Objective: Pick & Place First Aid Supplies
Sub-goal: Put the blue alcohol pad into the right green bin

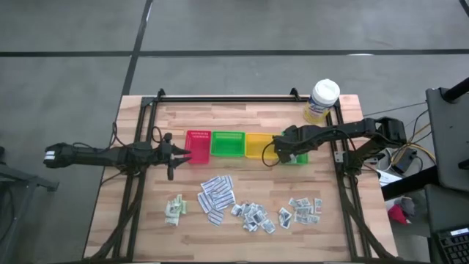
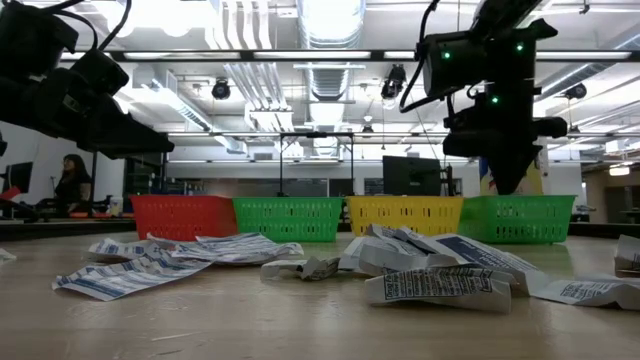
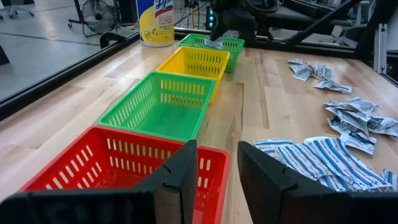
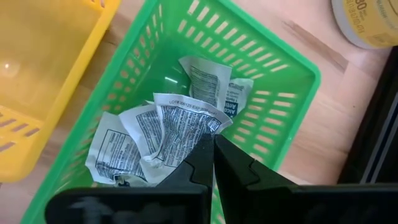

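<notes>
Hanging beside the red tray (image 1: 198,146) at the row's left end, the left gripper (image 3: 214,180) has its fingers parted around nothing. Near of the trays, the first aid supplies (image 1: 217,196) lie scattered across the table (image 1: 146,235): creased white printed packets and striped strips, their small print unreadable. Above the green tray (image 4: 273,74) at the far right, the right gripper (image 4: 213,163) is pinched closed on a white printed packet; several crumpled packets (image 4: 168,134) lie inside that tray, partly hidden by its fingers.
</notes>
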You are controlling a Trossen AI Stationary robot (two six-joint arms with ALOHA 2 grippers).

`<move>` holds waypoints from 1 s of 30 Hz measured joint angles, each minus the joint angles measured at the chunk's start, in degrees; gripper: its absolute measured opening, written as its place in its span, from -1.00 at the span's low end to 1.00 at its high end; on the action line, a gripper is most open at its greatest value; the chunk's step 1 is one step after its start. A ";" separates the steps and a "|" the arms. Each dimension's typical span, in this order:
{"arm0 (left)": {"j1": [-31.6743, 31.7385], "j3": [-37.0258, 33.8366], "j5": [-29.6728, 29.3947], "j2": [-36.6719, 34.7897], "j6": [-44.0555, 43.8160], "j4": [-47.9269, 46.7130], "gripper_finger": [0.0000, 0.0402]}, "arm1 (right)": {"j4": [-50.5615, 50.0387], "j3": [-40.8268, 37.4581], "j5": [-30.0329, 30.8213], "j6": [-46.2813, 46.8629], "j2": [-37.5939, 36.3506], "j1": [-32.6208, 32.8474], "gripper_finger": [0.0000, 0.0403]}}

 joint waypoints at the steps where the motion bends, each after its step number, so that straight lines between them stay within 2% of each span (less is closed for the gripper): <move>1: -0.02 0.00 0.00 -0.01 -0.03 0.00 -0.44 | 0.00 0.00 0.08 -0.01 0.00 0.00 -0.96; 20: -0.02 0.00 0.00 0.00 -0.03 0.00 -0.44 | 0.41 -0.04 0.38 -5.50 0.02 0.00 -0.94; 30: 0.00 0.00 0.00 -0.01 -0.05 0.00 -0.44 | 1.50 -0.06 0.37 -7.59 0.02 0.00 -0.60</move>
